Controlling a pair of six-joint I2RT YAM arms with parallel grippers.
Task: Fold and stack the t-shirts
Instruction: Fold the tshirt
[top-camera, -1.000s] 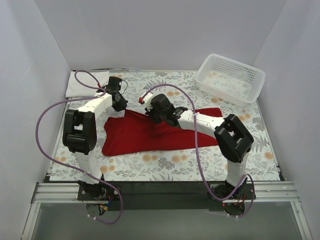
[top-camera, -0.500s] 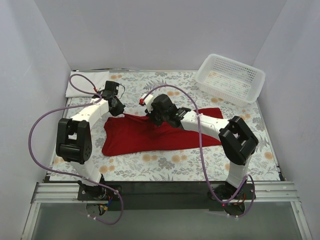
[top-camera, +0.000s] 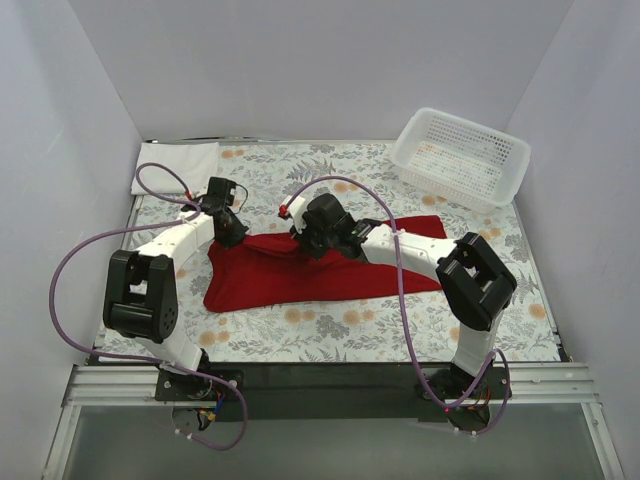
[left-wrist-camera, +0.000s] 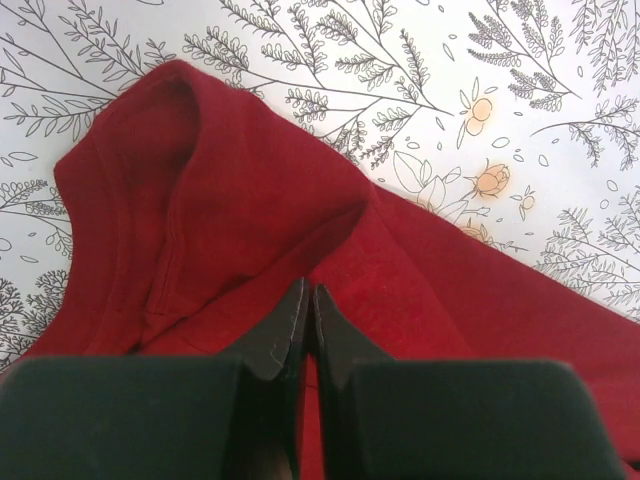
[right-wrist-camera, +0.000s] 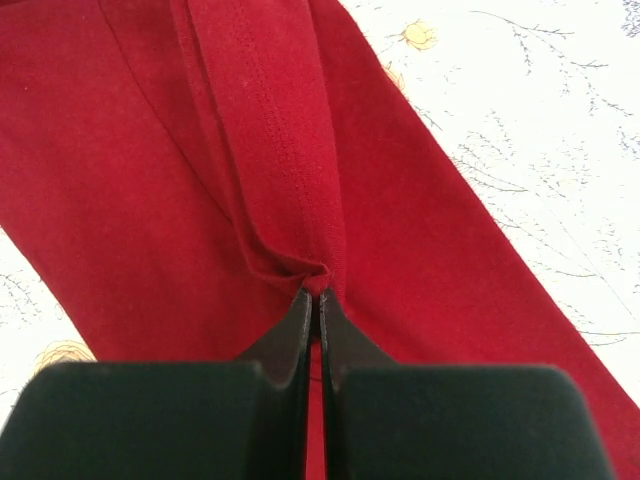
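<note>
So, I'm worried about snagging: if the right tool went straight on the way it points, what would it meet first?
The red t-shirt: the right tool is shut on its hemmed fold, which runs straight ahead. Beyond that, probably the floral table cover.

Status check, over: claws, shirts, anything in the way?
Left claw shut on red t-shirt; right claw pinching its fold. White t-shirt folded, far-left corner. Basket far right, apart.

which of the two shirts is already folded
The white t-shirt in the far left corner of the table: a flat, neat rectangle. The red t-shirt lies spread and rumpled mid-table.
</note>
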